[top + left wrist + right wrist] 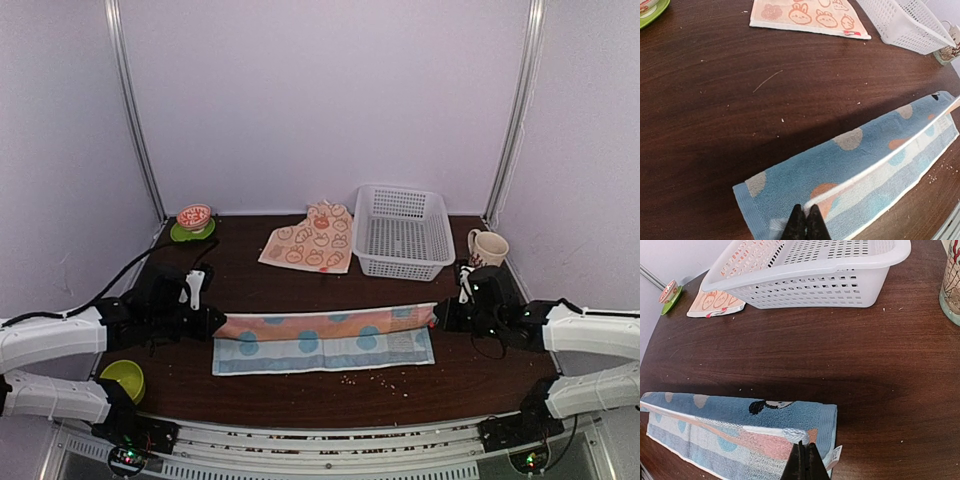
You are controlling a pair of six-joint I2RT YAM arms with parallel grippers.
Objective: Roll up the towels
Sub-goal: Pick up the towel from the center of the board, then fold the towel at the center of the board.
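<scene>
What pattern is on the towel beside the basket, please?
Orange rabbits on a cream towel, clearest from the left wrist.

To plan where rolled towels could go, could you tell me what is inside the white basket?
Nothing shows inside the white basket: its perforated floor looks bare from above. The strip just behind its near wall is covered.

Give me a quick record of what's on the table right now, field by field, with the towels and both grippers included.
blue towel: front centre, one long edge lifted between the grippers, not rolled
rabbit towel: spread out at back, left of basket
basket: white, empty, back right
left gripper: jaws shut on blue towel's left end
right gripper: jaws shut on its right end
</scene>
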